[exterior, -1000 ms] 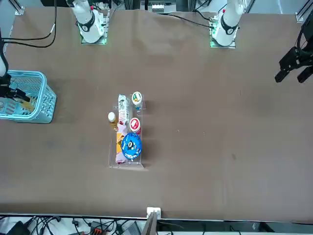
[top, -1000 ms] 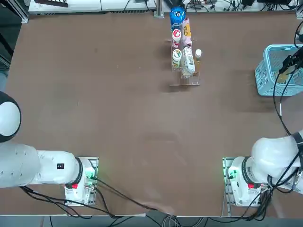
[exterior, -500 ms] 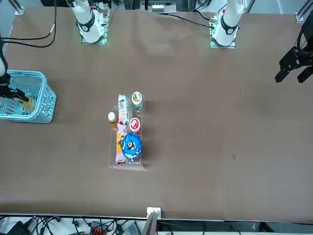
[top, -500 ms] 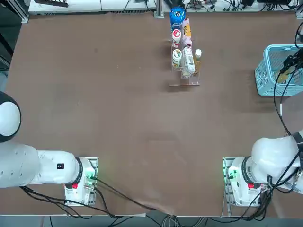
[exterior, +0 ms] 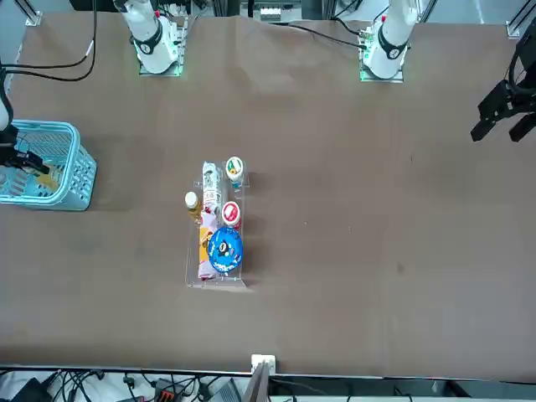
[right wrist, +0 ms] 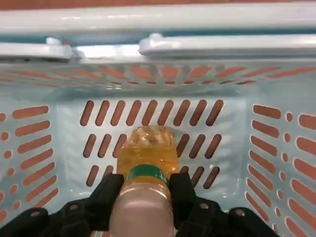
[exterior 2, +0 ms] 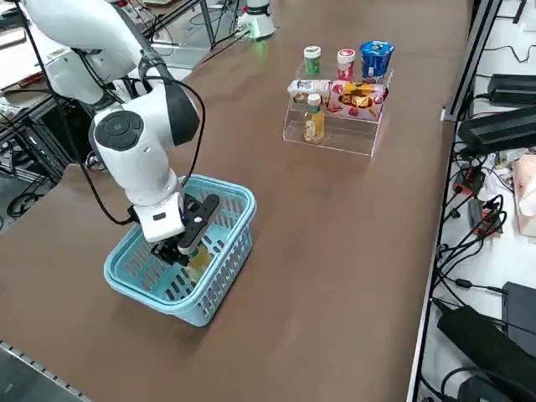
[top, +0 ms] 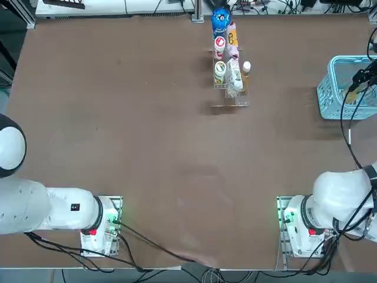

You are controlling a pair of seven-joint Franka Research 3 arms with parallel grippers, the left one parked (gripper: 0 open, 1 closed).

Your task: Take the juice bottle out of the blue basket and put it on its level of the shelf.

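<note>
Black fingers (right wrist: 106, 195) of the right gripper (right wrist: 143, 190) are pinched on the neck of the juice bottle (right wrist: 146, 163), one pad on each side just below its green band. The bottle's yellow-orange body points away from the wrist toward the slotted floor of the blue basket (right wrist: 276, 148), and the whole bottle sits inside the basket walls. From the right side view the right gripper (exterior 2: 186, 244) reaches down past the thick rim into the blue basket (exterior 2: 219, 276), with a bit of the yellow juice bottle (exterior 2: 198, 260) showing between the lattice and the fingers. The basket stands near the table's edge on the robot's right, well apart from the shelf (exterior 2: 331, 138). That clear tiered rack stands toward the table's far side, carrying a lying carton, a pink and yellow pouch, two small capped cups and a blue-topped bottle (exterior 2: 375, 57). A twin bottle (exterior 2: 314, 119) with a white cap stands upright on the lowest level.
</note>
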